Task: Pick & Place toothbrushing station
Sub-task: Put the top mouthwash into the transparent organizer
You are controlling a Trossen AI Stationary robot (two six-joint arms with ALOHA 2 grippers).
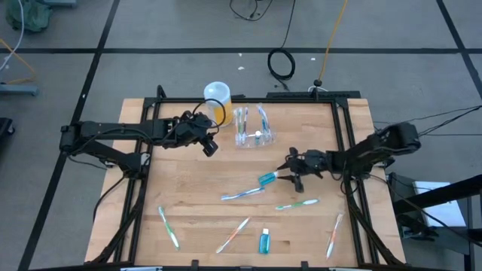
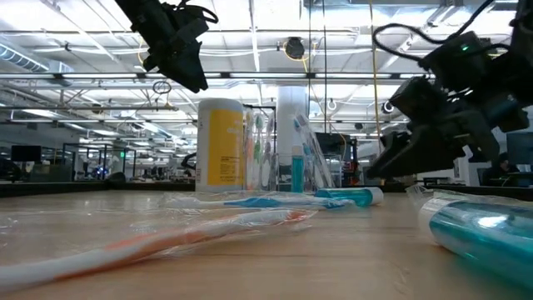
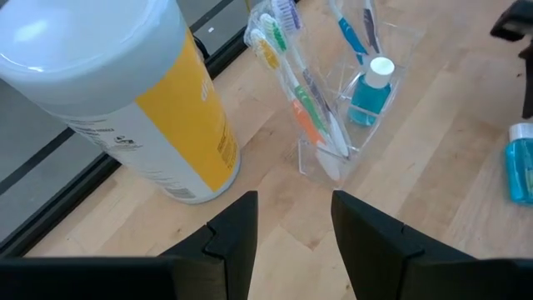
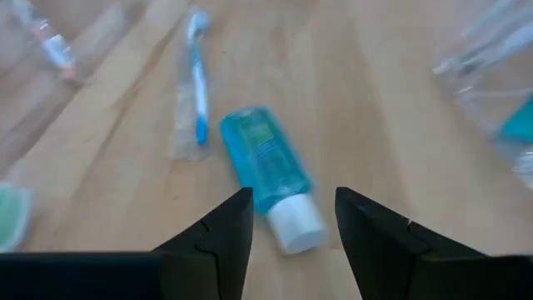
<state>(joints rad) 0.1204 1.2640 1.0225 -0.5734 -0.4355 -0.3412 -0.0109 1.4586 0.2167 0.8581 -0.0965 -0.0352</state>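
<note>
R end effector (image 4: pixel 287 218) over blue tube (image 4: pixel 268 173)

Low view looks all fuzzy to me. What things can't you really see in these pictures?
- Low view: a teal object at the right edge is blurred and cut off.
- Low view: the toothbrushing station is hard to make out beside the yellow cup.
- Right wrist view: the holder's corner is blurred and cut off.
- High view: print on the teal tube is too small.

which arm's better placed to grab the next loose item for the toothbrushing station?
Likely right. The right pincer is open over the teal tube lying on the table. The left pincer, also open, faces the toothbrushing station and yellow cup.
</note>
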